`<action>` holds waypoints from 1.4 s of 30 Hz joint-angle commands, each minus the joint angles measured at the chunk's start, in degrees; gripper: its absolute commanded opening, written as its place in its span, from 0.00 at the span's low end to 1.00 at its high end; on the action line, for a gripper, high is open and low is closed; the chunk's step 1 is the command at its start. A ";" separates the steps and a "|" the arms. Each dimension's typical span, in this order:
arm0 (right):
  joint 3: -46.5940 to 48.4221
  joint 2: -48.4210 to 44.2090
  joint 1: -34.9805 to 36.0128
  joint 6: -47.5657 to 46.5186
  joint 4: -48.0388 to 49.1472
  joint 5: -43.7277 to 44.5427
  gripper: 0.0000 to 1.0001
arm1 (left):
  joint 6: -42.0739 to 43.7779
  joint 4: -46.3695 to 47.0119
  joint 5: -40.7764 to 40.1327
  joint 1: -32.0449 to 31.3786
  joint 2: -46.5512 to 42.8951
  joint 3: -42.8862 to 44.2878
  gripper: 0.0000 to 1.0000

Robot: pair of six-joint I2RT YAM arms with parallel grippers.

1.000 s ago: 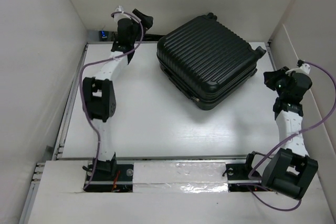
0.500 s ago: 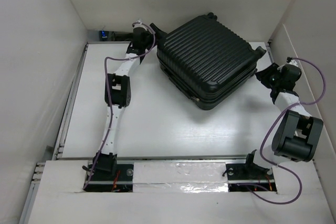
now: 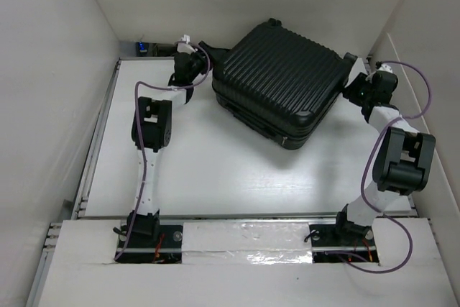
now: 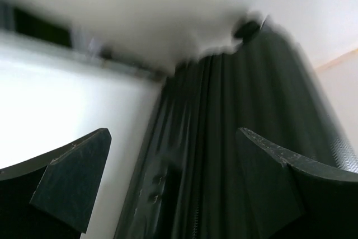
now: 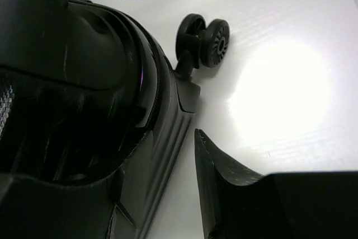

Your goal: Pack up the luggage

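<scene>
The luggage [image 3: 277, 80], a shut black ribbed suitcase, lies flat at the back middle of the white table [image 3: 208, 170]. My left gripper [image 3: 209, 51] is at its back left corner. In the left wrist view this gripper [image 4: 170, 180] is open, and the suitcase's ribbed side [image 4: 235, 116] fills the space ahead between the fingers. My right gripper [image 3: 353, 90] is at the suitcase's right corner. In the right wrist view both fingers show, just apart. A caster wheel [image 5: 206, 40] is ahead.
White walls close in the table on the left, back and right. A small device with a blue light [image 3: 143, 48] sits at the back left corner. A metal rail [image 3: 93, 149] runs along the table's left edge. A taped ledge [image 3: 244, 239] lies in front.
Both arms have reached in from the sides to the suitcase's left and right corners. The suitcase has turned and shifted slightly toward the back left.
</scene>
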 commanded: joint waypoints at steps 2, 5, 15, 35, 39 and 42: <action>6.49 2.90 9.63 -3.00 -2.84 -9.62 0.43 | 2.32 16.13 5.98 -4.18 -15.65 -22.71 0.93; 10.62 4.56 12.01 -5.37 -5.74 -11.46 0.44 | 1.62 21.77 3.87 -5.32 -23.74 -36.08 0.92; 25.47 14.22 22.37 -6.80 -14.02 -16.12 0.50 | -2.34 31.26 -4.75 -7.26 -47.05 -75.57 0.88; 19.71 3.54 17.91 0.15 -2.68 -22.89 0.80 | 5.05 -1.07 -20.74 -4.10 -80.46 -81.93 0.91; 0.08 -14.30 13.68 2.09 9.69 -20.97 0.77 | 4.52 -1.08 -24.61 -4.10 -87.84 -84.30 0.89; -16.14 -23.26 12.54 1.48 17.17 -19.04 0.50 | 5.04 -3.01 -27.86 -6.28 -91.44 -84.92 0.82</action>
